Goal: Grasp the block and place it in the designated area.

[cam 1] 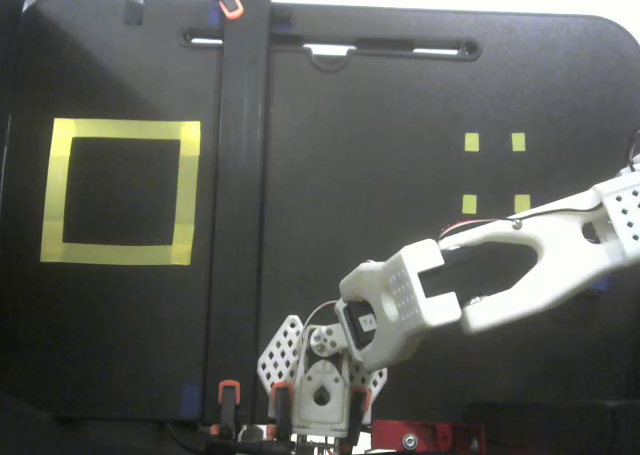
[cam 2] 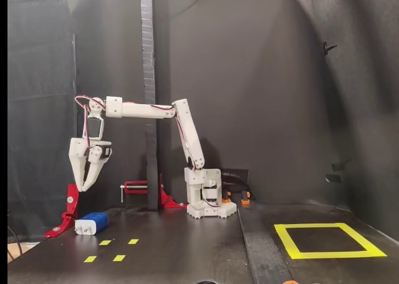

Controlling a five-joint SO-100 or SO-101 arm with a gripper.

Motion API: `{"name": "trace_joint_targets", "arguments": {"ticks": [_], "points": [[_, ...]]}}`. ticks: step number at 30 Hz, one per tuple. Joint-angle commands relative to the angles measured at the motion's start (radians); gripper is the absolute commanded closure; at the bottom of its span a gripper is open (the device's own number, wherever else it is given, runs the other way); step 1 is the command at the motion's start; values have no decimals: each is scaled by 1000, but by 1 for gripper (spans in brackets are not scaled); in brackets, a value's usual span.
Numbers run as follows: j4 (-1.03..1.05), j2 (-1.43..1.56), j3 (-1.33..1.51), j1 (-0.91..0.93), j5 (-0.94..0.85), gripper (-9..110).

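Tool [cam 2: 84, 185] hangs at the left of the side-on fixed view, fingers pointing down and closed at the tips, with nothing between them. It sits in the air well above the block [cam 2: 91, 223], which lies on the table [cam 2: 187, 246] at the lower left, just left of the small yellow squares and near a red clamp [cam 2: 67, 209]. In the top-down fixed view the tool and the block are both out of the picture; only the white arm [cam 1: 500, 275] shows, reaching off the right edge.

As I read it, the task has barely started. The block is not yet grasped and rests far from the area [cam 2: 327, 240], the yellow outline at the lower right of the side-on view and at the left of the top-down view [cam 1: 120, 191]. The outline holds only bare black surface. What is left, by my judgement, is everything: come down on the block, close on it, carry it across the dark strip [cam 1: 240, 225] that splits the table, and set it inside the outline.

Counts: one arm, one tool, one block, one large yellow outline, four small yellow squares [cam 1: 494, 173] in a two-by-two group. The side-on view shows all four of these clearly.
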Motion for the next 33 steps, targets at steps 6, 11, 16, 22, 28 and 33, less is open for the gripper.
{"name": "trace_joint_targets", "arguments": {"ticks": [6,11,16,22,28,33], "points": [[-17,5,-34,18,-3,91],[-26,2,-34,25,-2,70],[-35,3,-34,26,-2,58],[-49,-2,-32,28,-6,56],[-52,-14,-32,40,-2,56],[-61,-38,-31,57,0,56]]}}
